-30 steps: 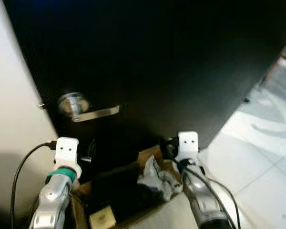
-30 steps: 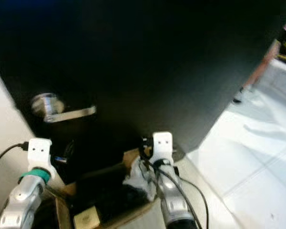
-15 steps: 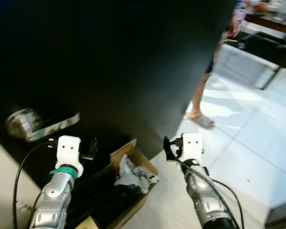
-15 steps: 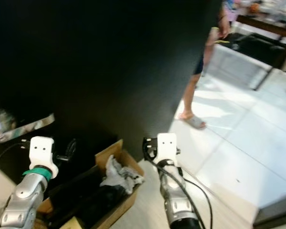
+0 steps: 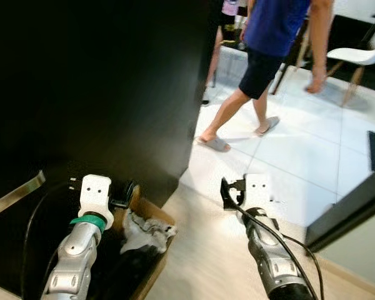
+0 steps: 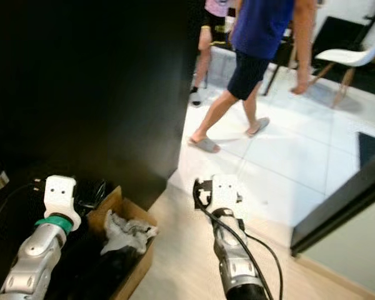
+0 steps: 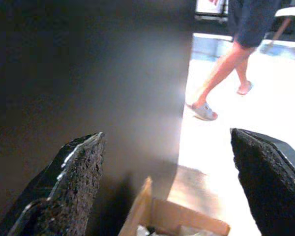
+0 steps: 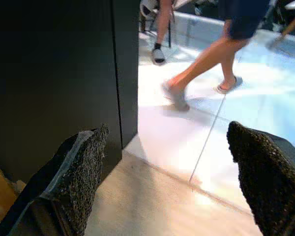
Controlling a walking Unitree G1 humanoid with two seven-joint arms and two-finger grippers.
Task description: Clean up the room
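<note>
Person [image 5: 262,56] newly nearer; head cropped

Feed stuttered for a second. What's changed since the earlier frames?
The camera swung right: the door handle slid to the left edge and tiled floor opened up. A person now walks across it. Both end effectors, left and right, stayed open and empty. The box hasn't moved.

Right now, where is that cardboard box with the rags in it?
The cardboard box sits on the floor at the foot of the black door, low on the robot's left, just beyond its left gripper.
</note>
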